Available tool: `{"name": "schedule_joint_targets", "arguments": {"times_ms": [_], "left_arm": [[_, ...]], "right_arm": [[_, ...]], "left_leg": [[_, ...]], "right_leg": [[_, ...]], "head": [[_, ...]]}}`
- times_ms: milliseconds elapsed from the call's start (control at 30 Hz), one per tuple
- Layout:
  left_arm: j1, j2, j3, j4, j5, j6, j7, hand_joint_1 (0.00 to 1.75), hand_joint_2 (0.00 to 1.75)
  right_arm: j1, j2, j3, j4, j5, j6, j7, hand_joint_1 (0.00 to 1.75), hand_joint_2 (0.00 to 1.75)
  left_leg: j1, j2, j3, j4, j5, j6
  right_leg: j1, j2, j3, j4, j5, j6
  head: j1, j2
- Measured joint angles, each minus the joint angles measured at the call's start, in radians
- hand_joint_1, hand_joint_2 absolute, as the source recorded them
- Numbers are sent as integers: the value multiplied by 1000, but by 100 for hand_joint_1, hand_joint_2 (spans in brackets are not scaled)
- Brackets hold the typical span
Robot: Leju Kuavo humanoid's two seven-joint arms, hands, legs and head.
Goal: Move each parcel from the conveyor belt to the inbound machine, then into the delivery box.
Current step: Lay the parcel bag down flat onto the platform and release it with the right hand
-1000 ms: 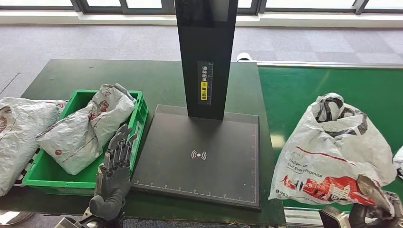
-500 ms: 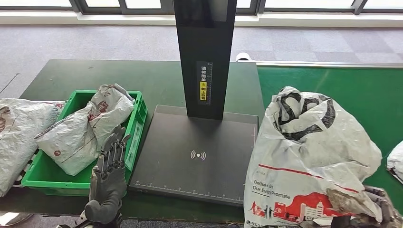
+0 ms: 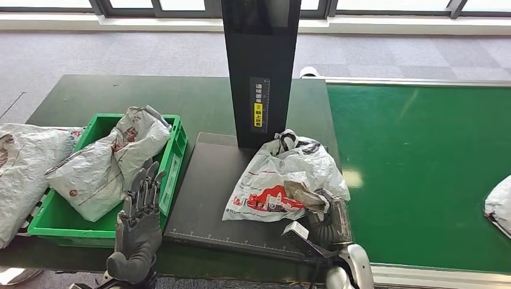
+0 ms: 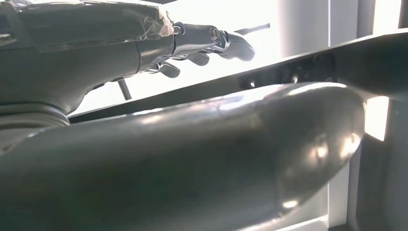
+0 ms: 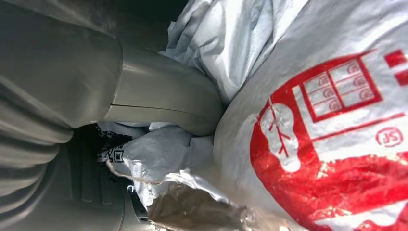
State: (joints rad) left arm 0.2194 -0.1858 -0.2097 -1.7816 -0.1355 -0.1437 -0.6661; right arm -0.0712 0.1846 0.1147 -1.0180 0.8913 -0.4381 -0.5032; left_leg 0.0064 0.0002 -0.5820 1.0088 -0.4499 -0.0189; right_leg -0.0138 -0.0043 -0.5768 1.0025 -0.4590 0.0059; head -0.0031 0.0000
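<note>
Dark grey left hand (image 3: pixel 137 232), silver right wrist casing (image 3: pixel 352 268).

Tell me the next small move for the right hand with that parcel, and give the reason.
Probably open the right hand and let go. The white parcel with red print already lies on the black plate of the inbound machine, covering its scan mark, while the hand grips the parcel's edge. The green delivery box sits beside the plate, by the open left hand.
</note>
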Motion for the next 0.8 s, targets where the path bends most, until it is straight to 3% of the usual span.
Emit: {"name": "schedule_joint_targets", "arguments": {"times_ms": [300, 800], "left_arm": [[-10, 0, 0, 25, 10, -8, 0, 0, 0], [-12, 0, 0, 39, 10, -8, 0, 0, 0]], "right_arm": [[-79, -52, 5, 164, -44, -40, -13, 175, 175], [-98, -65, 5, 215, -42, -58, -8, 175, 175]], "left_leg": [[0, 0, -1, 0, -1, 2], [0, 0, -1, 0, -1, 2]], "right_leg": [[-1, 0, 0, -1, 0, 1], [0, 0, -1, -1, 0, 1]], "head": [[0, 0], [0, 0]]}}
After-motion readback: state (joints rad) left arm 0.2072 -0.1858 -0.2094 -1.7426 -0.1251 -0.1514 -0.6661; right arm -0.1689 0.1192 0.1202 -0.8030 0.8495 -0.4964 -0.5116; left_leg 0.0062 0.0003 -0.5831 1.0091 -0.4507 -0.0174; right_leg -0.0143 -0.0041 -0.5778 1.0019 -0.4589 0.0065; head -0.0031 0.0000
